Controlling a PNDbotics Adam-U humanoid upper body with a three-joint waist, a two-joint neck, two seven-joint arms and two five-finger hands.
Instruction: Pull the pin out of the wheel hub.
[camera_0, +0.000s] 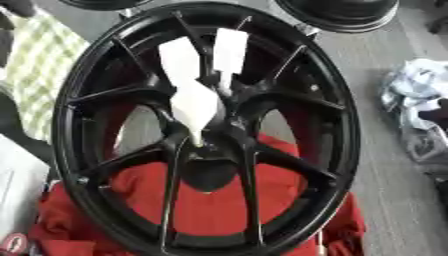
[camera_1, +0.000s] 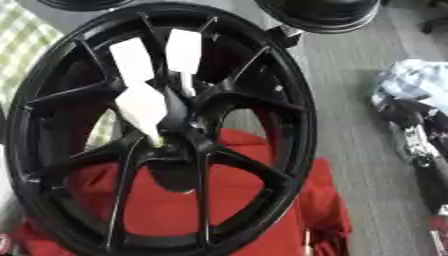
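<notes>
A black multi-spoke wheel (camera_0: 328, 150) lies tilted on a red cloth (camera_0: 210, 205) and fills most of both views. At its hub (camera_0: 219, 131) a white piece (camera_0: 194, 107) stands up, broad in the middle and tapering to a tip at the hub's centre. Two white strips stand behind it, one slanted (camera_0: 179, 57) and one upright (camera_0: 230, 50). I cannot tell which part is the pin itself. Neither of my hands shows in either view.
Two more dark wheels (camera_0: 337, 12) (camera_0: 101, 3) sit at the far edge. A green checked cloth (camera_0: 35, 55) lies to the left, and a pale crumpled heap of cloth (camera_0: 420, 95) to the right on the grey floor (camera_0: 385, 190). A dark curved shape (camera_0: 13, 125) shows at the left edge.
</notes>
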